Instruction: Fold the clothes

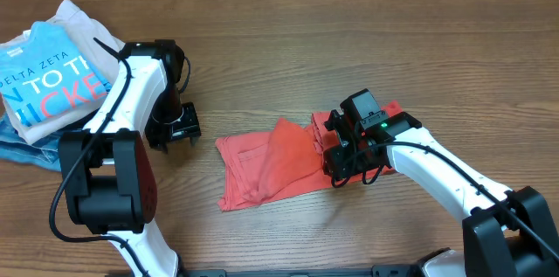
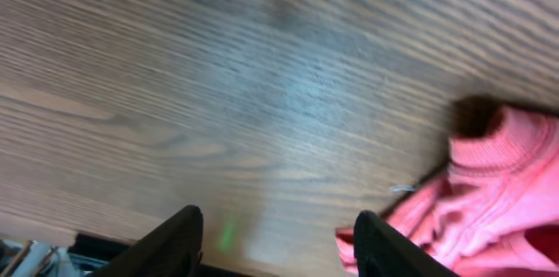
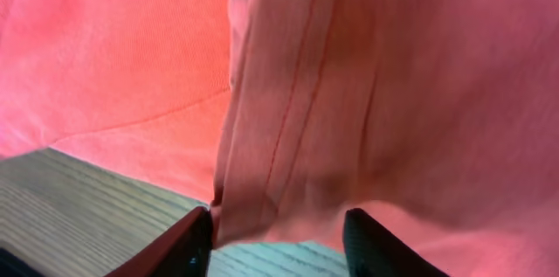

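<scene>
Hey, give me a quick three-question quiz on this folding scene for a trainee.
1. True or false: the left gripper holds the coral-red T-shirt.
2. The blue T-shirt lies: A, at the far left of the table; B, under the right arm; C, on the red shirt.
3. Which gripper is at the red shirt's edge?
Key: 1 false; 2 A; 3 the right gripper.

overhead view, 9 o'clock side of the table: blue shirt point(image 1: 48, 72), folded, printed face up, its lines of print rising toward 2 o'clock. top line, small white capitals: "delta zeta". middle line, larger white capitals, only partly visible: "n to th". bottom line, large pink capitals, only partly visible: "icke". the remaining letters of the two lower lines are hidden.
</scene>
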Available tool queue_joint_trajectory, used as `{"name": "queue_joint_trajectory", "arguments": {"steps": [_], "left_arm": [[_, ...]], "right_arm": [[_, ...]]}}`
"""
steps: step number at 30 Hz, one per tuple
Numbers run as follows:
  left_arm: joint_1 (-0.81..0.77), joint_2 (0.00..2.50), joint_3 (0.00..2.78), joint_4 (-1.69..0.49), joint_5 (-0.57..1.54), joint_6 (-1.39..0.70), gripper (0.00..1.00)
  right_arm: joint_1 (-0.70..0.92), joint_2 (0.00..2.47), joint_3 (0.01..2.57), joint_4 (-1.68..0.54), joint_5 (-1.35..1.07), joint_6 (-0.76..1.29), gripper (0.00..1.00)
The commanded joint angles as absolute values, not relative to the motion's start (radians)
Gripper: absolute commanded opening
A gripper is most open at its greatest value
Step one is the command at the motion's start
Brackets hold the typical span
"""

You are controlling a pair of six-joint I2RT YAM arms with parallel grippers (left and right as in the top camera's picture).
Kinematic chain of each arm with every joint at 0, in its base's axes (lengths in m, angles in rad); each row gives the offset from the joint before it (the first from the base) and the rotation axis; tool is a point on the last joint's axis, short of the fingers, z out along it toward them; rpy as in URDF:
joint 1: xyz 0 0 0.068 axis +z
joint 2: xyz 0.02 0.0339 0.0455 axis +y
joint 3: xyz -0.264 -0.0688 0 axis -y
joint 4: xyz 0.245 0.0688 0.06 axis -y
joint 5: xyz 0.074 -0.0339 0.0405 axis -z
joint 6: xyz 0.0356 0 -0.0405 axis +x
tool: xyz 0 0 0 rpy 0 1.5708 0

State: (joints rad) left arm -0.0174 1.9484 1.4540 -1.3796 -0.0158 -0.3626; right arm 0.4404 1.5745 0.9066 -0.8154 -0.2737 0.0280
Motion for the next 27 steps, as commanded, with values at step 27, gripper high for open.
{"name": "queue_joint_trajectory", "arguments": {"steps": [27], "left_arm": [[-0.22, 1.935, 1.039, -0.836, 0.534, -0.044, 0.63]], "right_arm": [[0.408, 1.513, 1.104, -0.919, -0.154, 0.083, 0.56]]}}
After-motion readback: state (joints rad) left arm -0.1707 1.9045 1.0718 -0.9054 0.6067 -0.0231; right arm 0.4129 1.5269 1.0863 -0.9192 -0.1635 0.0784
